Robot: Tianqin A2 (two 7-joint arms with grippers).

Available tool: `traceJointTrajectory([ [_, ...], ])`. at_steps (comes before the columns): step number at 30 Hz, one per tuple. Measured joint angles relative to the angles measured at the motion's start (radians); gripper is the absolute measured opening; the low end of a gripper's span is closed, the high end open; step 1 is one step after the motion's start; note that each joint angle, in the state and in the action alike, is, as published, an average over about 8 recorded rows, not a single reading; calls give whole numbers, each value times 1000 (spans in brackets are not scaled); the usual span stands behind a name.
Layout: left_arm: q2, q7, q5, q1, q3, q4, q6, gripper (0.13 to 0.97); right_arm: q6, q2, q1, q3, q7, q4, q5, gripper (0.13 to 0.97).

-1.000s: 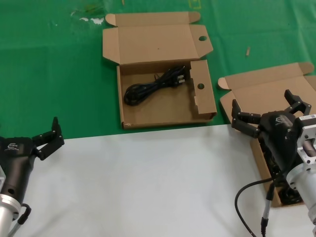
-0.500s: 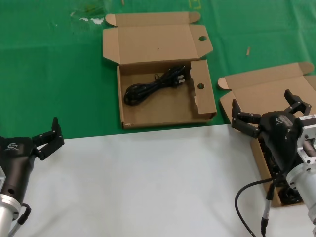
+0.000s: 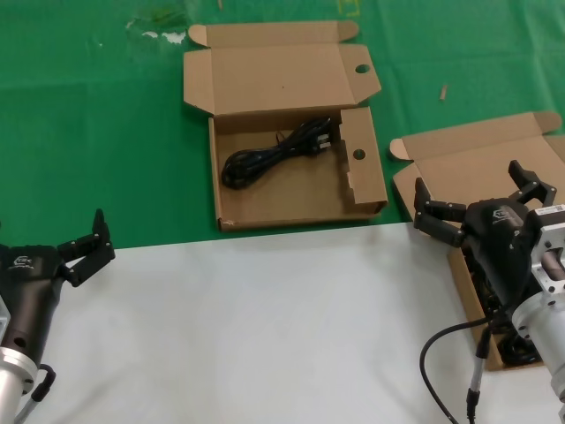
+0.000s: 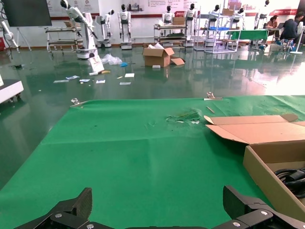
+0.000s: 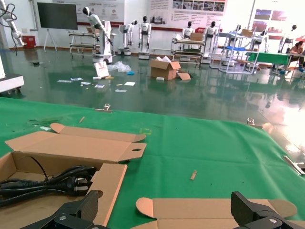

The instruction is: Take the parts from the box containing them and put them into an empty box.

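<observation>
In the head view, the box with holes (image 3: 296, 177) at upper centre already holds one cable (image 3: 278, 152). At right, the right tool (image 3: 477, 199) hangs released over the plain box (image 3: 477, 168), where dark cables (image 3: 521, 349) show low in the frame. The left tool (image 3: 84, 247) waits released at lower left. The left wrist view shows cloth (image 4: 128, 152) ahead and a box with a cable at right. In the right wrist view the fingers (image 5: 76, 210) stand wide apart. I judge the next move is to descend and grasp a cable.

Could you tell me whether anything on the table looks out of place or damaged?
Only small things: white scraps and a scuffed patch mar the green mat left of the holed box's open lid, and a small stick-like scrap lies to its right. Boxes and cable look intact.
</observation>
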Motion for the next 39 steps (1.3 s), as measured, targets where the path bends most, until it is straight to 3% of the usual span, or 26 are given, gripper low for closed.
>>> traceJointTrajectory([
  [39, 0, 0, 0, 0, 0, 0, 0, 966, 0, 0, 0, 0, 0, 0, 0, 966],
])
